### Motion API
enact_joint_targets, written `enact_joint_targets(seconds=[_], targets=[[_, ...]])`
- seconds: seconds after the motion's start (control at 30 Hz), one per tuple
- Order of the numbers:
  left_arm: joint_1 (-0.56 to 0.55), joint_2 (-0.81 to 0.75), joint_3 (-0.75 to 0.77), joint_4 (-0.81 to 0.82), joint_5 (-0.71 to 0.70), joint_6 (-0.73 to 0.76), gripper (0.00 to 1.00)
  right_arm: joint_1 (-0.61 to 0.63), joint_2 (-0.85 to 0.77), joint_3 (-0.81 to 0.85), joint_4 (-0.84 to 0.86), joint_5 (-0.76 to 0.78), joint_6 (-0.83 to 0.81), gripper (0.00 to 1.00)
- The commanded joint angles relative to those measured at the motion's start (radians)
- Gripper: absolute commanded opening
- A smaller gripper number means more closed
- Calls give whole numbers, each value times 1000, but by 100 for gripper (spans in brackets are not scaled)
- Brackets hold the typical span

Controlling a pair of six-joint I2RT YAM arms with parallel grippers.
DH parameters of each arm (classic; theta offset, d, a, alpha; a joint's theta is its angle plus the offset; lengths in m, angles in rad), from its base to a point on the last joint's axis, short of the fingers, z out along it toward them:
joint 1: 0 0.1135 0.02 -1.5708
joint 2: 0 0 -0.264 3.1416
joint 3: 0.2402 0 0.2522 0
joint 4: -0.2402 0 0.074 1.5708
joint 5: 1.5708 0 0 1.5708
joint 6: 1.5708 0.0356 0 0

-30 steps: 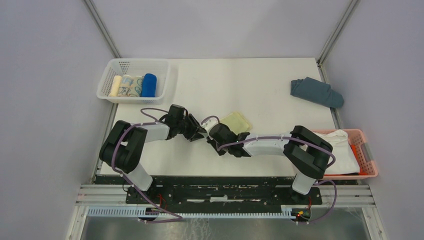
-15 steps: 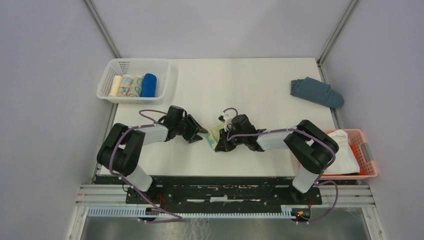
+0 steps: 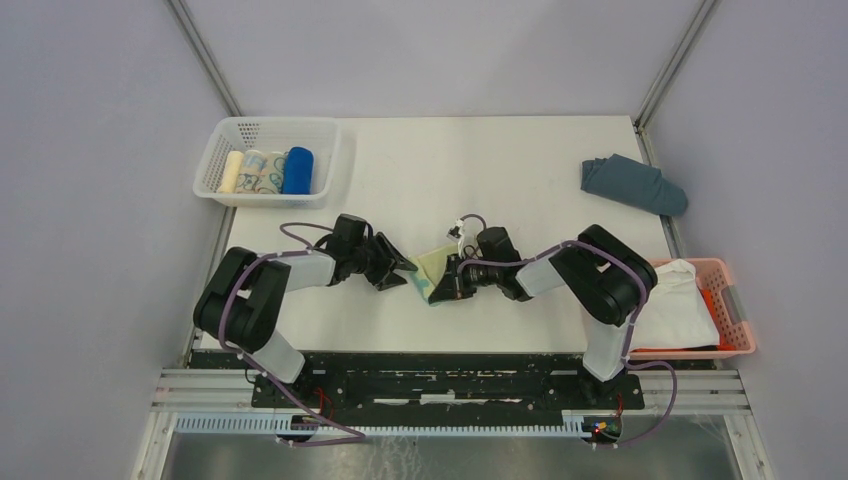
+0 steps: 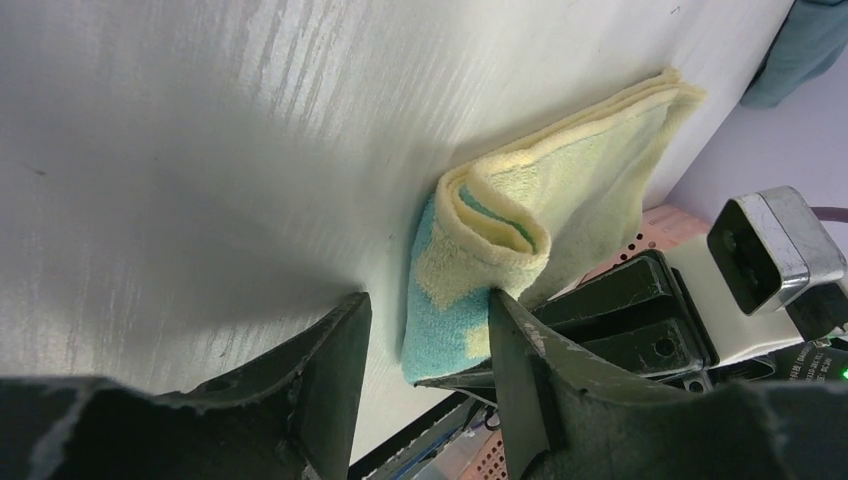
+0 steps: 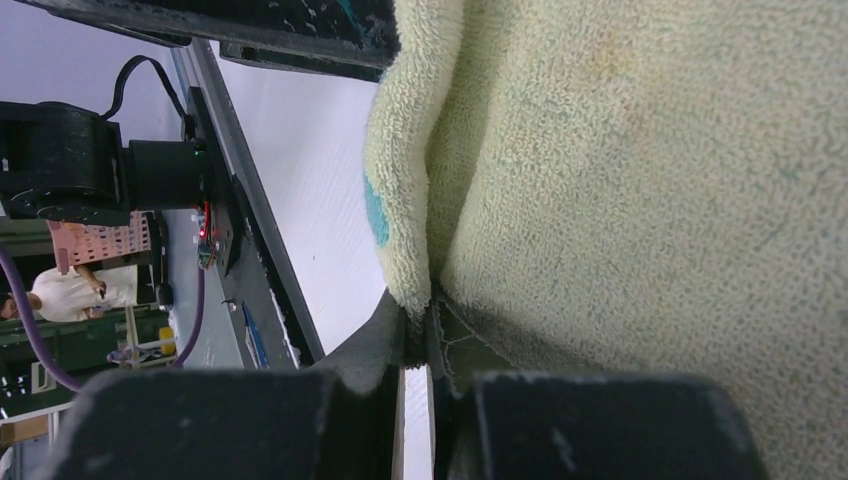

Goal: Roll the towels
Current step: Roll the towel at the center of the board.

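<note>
The pale yellow towel with teal patches (image 3: 430, 273) lies folded over on itself near the table's front middle. My right gripper (image 3: 452, 281) comes in from the right, shut on the towel's edge; the right wrist view shows the cloth (image 5: 620, 200) pinched between the tips of my right gripper (image 5: 418, 322). My left gripper (image 3: 402, 268) sits just left of the towel, open. In the left wrist view the teal fold (image 4: 445, 320) lies between the fingers of my left gripper (image 4: 425, 355), its right finger (image 4: 520, 380) touching it. The royal blue towel (image 3: 298, 170) lies rolled in the white basket (image 3: 222, 145).
The white basket at the back left also holds three other rolled cloths (image 3: 255, 172). A slate grey-blue cloth (image 3: 633, 183) lies at the back right. A pink basket (image 3: 740, 325) with a white cloth (image 3: 685, 295) stands at the right edge.
The towel lay flat a second ago; my right gripper shut on its edge and folded it over. The right gripper has turned almost in place. My left gripper has opened a little wider.
</note>
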Motion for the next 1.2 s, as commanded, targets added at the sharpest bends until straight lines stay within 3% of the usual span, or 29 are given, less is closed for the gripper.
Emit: enact_joint_targets(seconds=[0.0,0.3,0.43,0.63,0.87,1.17], targets=[[2,56,-5,-96,-75,68,55,-25,46,-34,-167,40,-41,1],[-45,159,74,-151,-147,112,52,-25,23,3,-316,67,-104,6],[-71,196,80,-182,-182,112,47,-20,-78,25,-431,134,-152,21],[-97,194,97,-241,-255,115,39,19,-320,84,-665,388,-245,45],[-123,183,139,-276,-289,119,39,157,-501,184,-808,676,-313,46],[-145,172,155,-298,-309,123,39,280,-361,280,-751,784,-393,39]])
